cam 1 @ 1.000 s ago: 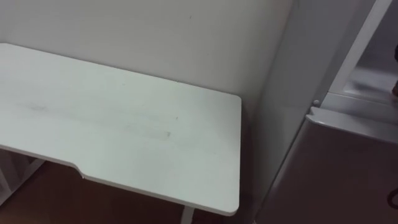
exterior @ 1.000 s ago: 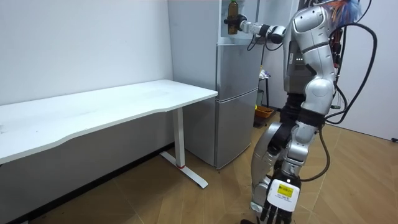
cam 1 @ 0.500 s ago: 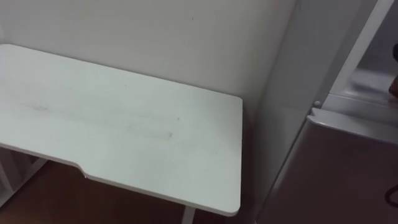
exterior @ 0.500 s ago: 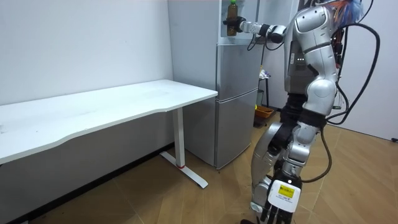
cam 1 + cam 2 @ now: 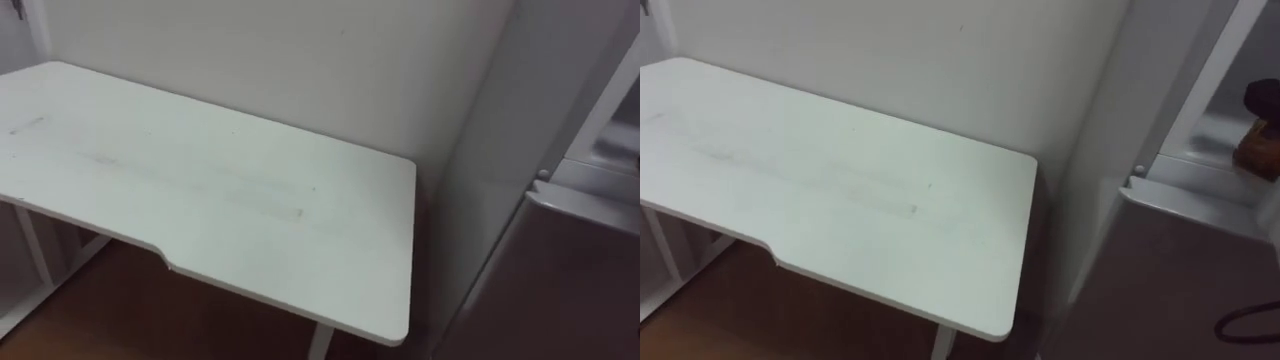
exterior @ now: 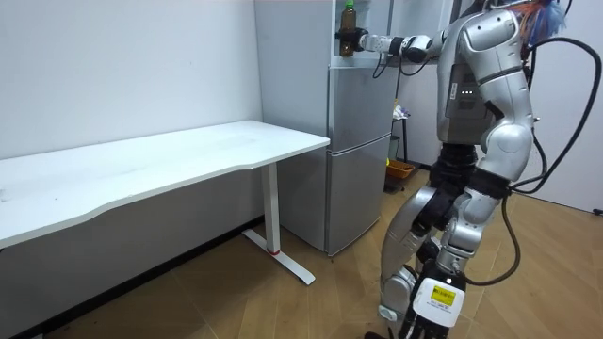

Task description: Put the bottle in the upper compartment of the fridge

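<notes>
You are at the placing step: the bottle [image 6: 348,19] is up at the mouth of the upper fridge [image 5: 1218,132] and not yet let go, so I judge the task nearly done. The next move calls for carrying it a little deeper, setting it down upright, and only then loosening the grip and drawing the arm straight back. A tall bottle released at the lip could tip out. Nearest you, at the lower right of the room view, the left robot hand [image 6: 429,306] hangs low and idle, and I cannot tell how it is set. The robot stands on the wood floor [image 6: 283,301] at the right of that view, facing the fridge [image 6: 301,94]. The bare white table [image 6: 188,155] runs across the left and middle, its end just beside the fridge's side. Farther back, at the top centre, the right arm reaches out level. There the right robot hand [image 6: 361,41] is clenched round the bottle's lower part. The bottle stands upright, its green cap at the frame's top edge. At the right edge of the right eye view a brown shape [image 5: 1258,150] shows inside the open compartment. It is probably the bottle, but too cut off to be sure. You cannot tell whether its base touches the shelf.
</notes>
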Robot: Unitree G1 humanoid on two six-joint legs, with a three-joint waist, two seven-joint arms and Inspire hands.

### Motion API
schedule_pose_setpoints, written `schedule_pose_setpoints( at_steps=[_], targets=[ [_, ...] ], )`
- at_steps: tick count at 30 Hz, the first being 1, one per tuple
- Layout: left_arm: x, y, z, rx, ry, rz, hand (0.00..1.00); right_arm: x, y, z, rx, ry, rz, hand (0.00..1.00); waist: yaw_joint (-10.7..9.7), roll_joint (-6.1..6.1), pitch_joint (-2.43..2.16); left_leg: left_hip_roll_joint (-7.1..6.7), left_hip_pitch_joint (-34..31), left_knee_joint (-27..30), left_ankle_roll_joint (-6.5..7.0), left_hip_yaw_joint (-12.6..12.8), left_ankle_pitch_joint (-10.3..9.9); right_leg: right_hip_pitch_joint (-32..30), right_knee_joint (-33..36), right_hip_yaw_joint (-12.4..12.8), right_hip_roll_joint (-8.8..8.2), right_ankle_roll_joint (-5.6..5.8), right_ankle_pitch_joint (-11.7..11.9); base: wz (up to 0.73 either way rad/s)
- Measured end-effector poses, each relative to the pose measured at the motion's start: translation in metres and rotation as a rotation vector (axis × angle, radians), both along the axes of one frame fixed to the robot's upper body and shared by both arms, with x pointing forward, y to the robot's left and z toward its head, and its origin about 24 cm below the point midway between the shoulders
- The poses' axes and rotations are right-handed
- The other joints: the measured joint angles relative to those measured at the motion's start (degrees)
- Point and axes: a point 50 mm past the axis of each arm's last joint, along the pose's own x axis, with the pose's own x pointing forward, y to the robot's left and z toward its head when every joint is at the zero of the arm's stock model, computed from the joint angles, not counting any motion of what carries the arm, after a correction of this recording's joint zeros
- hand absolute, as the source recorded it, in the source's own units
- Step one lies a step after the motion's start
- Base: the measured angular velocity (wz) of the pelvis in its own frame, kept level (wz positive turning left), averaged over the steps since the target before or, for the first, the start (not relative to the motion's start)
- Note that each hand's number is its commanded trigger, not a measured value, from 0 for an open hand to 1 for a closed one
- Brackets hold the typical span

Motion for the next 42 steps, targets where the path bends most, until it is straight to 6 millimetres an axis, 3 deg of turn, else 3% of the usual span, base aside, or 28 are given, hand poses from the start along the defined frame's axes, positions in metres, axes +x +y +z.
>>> schedule_pose_setpoints(
  at_steps=[9,17,19,20,21,22,34,42],
  targets=[
    [-0.001,-0.001,0.000,-0.003,-0.007,0.019,0.00,0.000,-0.002,0.006,-0.058,0.012,0.036,1.00,1.83,0.61,-0.19,0.08,-0.46,-0.19,-0.41,-0.73,0.18,0.13,-0.46,-0.32,0.37,-0.28,0.10,0.01],
    [-0.007,0.000,0.001,-0.013,0.010,0.025,0.00,0.000,-0.006,0.002,-0.042,0.028,0.049,1.00,1.97,0.21,-0.47,0.07,0.04,-0.23,-0.54,-1.31,0.20,1.21,-0.53,-0.95,0.54,-0.45,0.06,0.05],
    [-0.007,0.001,0.001,-0.013,0.011,0.027,0.00,0.000,-0.006,0.002,-0.041,0.028,0.052,0.82,1.97,0.14,-0.51,0.08,0.06,-0.23,-0.55,-1.31,0.21,1.24,-0.52,-0.95,0.53,-0.46,0.05,0.00],
    [-0.008,0.001,0.001,-0.013,0.013,0.027,0.00,0.000,-0.006,0.002,-0.042,0.029,0.054,0.54,2.02,0.18,-0.46,0.08,0.09,-0.26,-0.56,-1.31,0.22,1.22,-0.52,-0.91,0.54,-0.46,0.03,0.00],
    [-0.009,0.001,0.001,-0.012,0.014,0.028,0.00,0.000,-0.006,0.001,-0.041,0.029,0.054,0.11,2.03,0.17,-0.46,0.08,0.11,-0.27,-0.57,-1.31,0.22,1.22,-0.52,-0.90,0.54,-0.46,0.03,0.00],
    [-0.010,0.001,0.001,-0.013,0.016,0.031,0.00,0.000,-0.007,0.001,-0.039,0.030,0.055,0.00,2.05,0.14,-0.43,0.08,0.12,-0.30,-0.58,-1.32,0.22,1.21,-0.53,-0.89,0.54,-0.49,-0.01,0.00],
    [-0.014,0.002,0.002,-0.017,0.019,0.044,0.00,-0.001,-0.013,-0.011,0.018,0.070,0.109,0.00,2.49,0.24,-0.09,0.19,-0.01,-0.17,-0.74,-1.28,0.15,0.84,-0.52,-0.78,0.46,-0.43,-0.47,0.00],
    [-0.010,0.002,0.004,-0.016,0.004,0.034,0.00,-0.002,-0.017,-0.013,0.014,0.086,0.144,0.00,2.49,-0.16,-0.38,0.18,0.10,-0.32,-0.75,-1.18,0.15,0.81,-0.51,-0.70,0.56,-0.57,-0.38,0.00]
  ],
)
